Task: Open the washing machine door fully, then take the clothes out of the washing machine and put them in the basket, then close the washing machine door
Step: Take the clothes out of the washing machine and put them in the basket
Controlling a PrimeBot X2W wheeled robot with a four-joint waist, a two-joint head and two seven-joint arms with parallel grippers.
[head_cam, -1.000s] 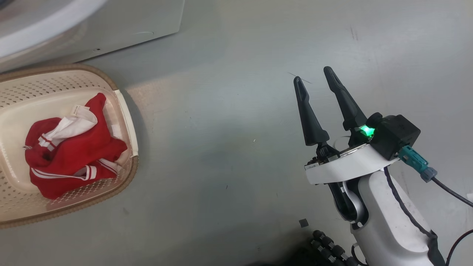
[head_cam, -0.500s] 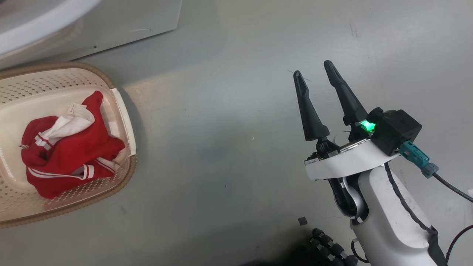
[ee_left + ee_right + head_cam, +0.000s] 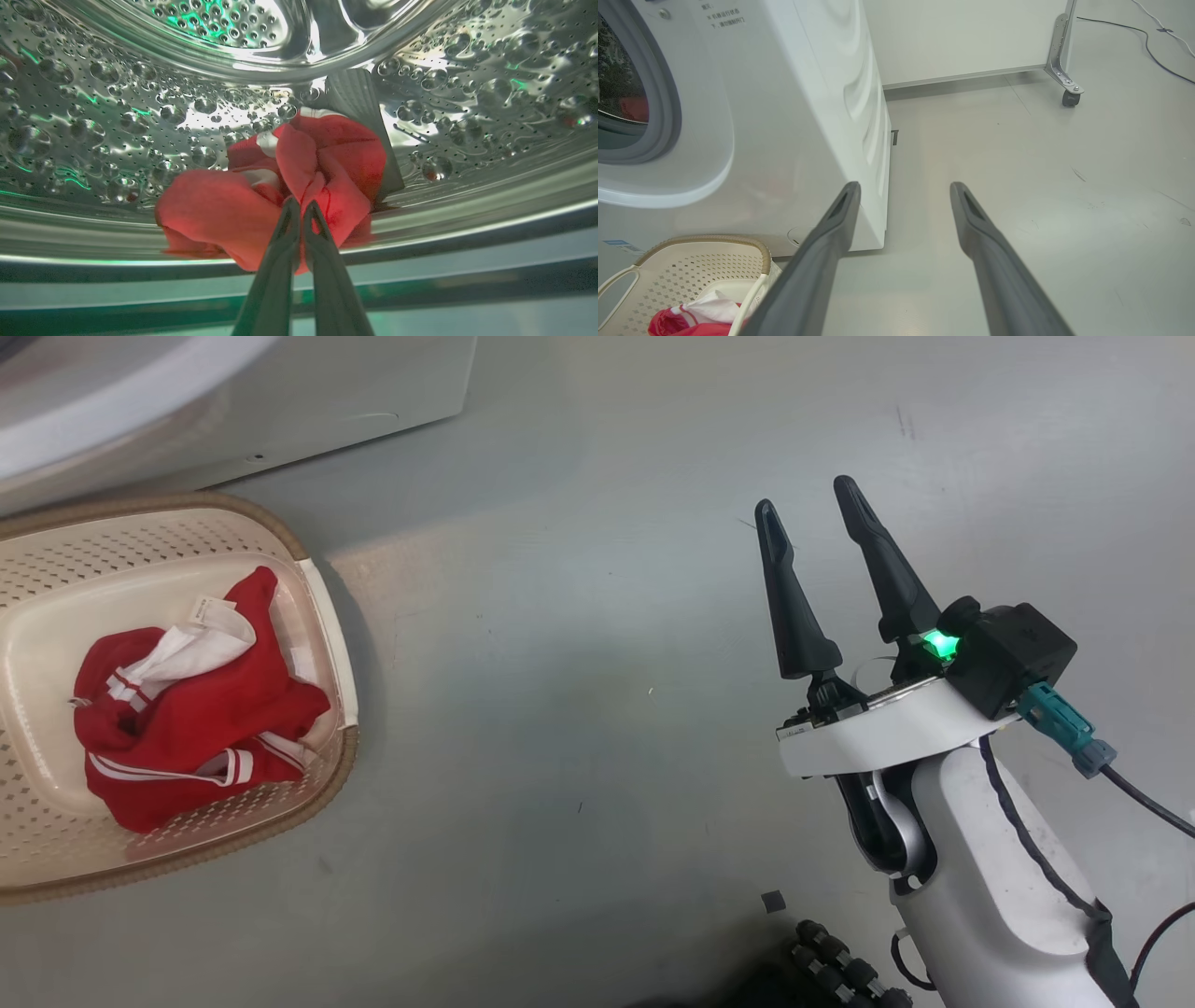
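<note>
The left gripper (image 3: 301, 204), spread wide a second ago, has now snapped its fingers together on a fold of a soft, crumpled red fabric bundle with white patches (image 3: 219, 210). The bundle lies low at the front of the glossy perforated steel drum (image 3: 107, 140), just behind its smooth lip. The cloth bunches up around the tips, so the pinch looks to have taken. That suggests the grasp is made and the lift out towards the basket comes next. A second bright red garment with thin white stripes (image 3: 187, 728) sits rumpled in the cream plastic basket with perforated sides and a brown woven-look rim (image 3: 140, 546), lying as it did before. The basket stands on the smooth grey floor (image 3: 579, 709) just beside the big white washing machine (image 3: 784, 116). The right gripper (image 3: 805, 497) hangs over bare floor, well apart from the basket, fingers spread and empty as before.
</note>
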